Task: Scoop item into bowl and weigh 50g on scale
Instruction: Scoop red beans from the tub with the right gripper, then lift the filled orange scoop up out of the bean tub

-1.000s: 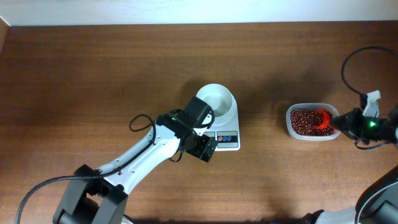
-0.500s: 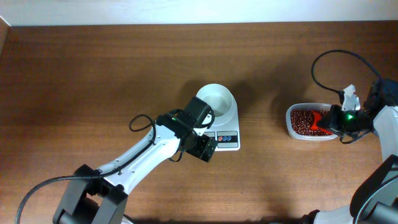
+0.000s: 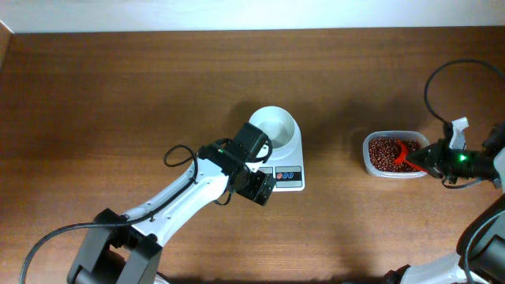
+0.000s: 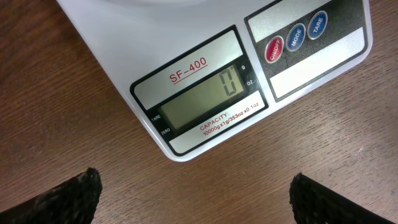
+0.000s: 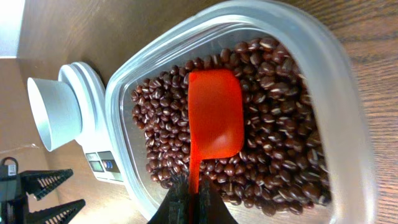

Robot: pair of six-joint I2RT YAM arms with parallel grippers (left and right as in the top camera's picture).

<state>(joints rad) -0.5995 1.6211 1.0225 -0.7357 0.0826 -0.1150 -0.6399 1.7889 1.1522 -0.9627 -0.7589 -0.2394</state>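
The dark red-brown beans (image 3: 384, 151) fill a clear plastic container (image 3: 371, 163) at the right; they also show in the right wrist view (image 5: 280, 143). My right gripper (image 3: 427, 160) is shut on the handle of a red scoop (image 5: 214, 115), whose bowl lies on the beans and looks empty (image 3: 405, 149). The white bowl (image 3: 274, 125) stands empty on the white scale (image 3: 288, 170). The scale's display (image 4: 205, 99) reads 0. My left gripper (image 3: 260, 190) is open just in front of the scale; its fingertips (image 4: 193, 196) are wide apart over bare wood.
The bowl (image 5: 53, 112) and scale (image 5: 102, 158) show at the left of the right wrist view. A black cable (image 3: 450, 75) loops above the right arm. The table's far edge meets a white wall (image 3: 237, 14).
The right gripper with the scoop swung in over the container, then drew back to the right; the scoop now lies nearer the container's right side. The left arm has not moved.
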